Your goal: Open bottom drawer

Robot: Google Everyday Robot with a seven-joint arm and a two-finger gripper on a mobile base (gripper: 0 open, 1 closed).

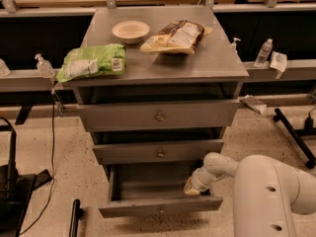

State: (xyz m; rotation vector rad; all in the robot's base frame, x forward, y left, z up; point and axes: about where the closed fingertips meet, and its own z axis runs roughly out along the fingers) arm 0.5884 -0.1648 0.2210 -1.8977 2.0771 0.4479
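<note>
Gripper (pixel 193 186) sits low at the cabinet's (pixel 207 63) right front, its tan tip dipped inside the right end of the bottom drawer (pixel 160 206), just behind the front panel. Apart or together: together. Nothing visibly clamped. White arm (pixel 269 191) reaches in from the cabinet's lower right and fills that corner.

Single camera view, looking down at the cabinet front.

Bottom drawer: lowest of three, narrowest front, small knob (pixel 161 211) at centre. It stands pulled well out from the cabinet, with its bare grey floor exposed. Judgement: the opening looks largely done. The gripper is probably where it is because it hooked behind the panel at the side rather than taking the knob; the knob is free.

Middle drawer (pixel 159 152) and top drawer (pixel 159 115) each sit a little proud of the cabinet body, stepped outward toward the top, so the bottom one needs a long pull to clear their overhang.

On the cabinet top: a pale bowl (pixel 131 31) toward the back, a brown bag (pixel 177 36) beside it on the right, and a green bag (pixel 91 62) at the front left corner, partly overhanging. All lie flat and well clear of the drawer work.

Writing: the green bag carries a white patch with what looks like a barcode, and the brown bag a pale label panel. No word or brand on either can be read. None seen on the drawers.
</note>
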